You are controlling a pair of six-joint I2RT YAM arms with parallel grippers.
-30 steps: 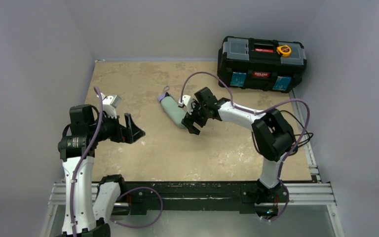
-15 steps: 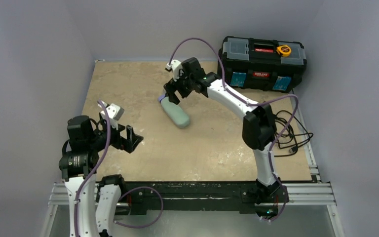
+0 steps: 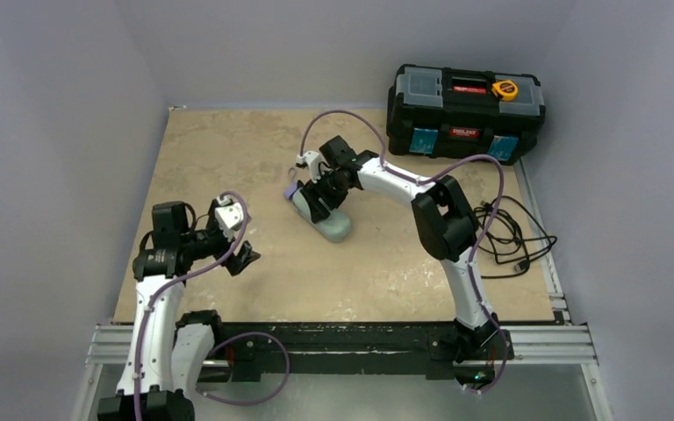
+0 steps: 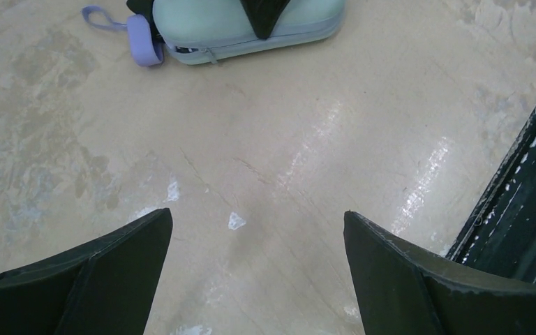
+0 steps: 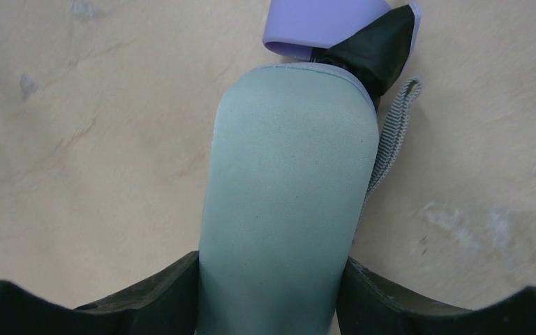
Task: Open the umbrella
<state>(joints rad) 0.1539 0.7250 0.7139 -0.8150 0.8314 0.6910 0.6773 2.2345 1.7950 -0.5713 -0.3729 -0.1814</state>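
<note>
R end effector [image 5: 269, 269] clamped on umbrella [image 5: 286, 139], mint sleeve [image 5: 279, 216] btwn fingers [image 5: 157, 293], lavender handle [image 5: 317, 21] just ahead. L end effector [image 4: 255, 223] wide open, empty, umbrella well ahead. Risk: slipping off soft sleeve, gripping fabric only, dragging across counter [image 4: 286, 139].

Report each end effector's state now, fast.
Left end effector: open, holding nothing.
Right end effector: closed on the umbrella, gripping it by both sides, still in its mint-green cover.
</note>
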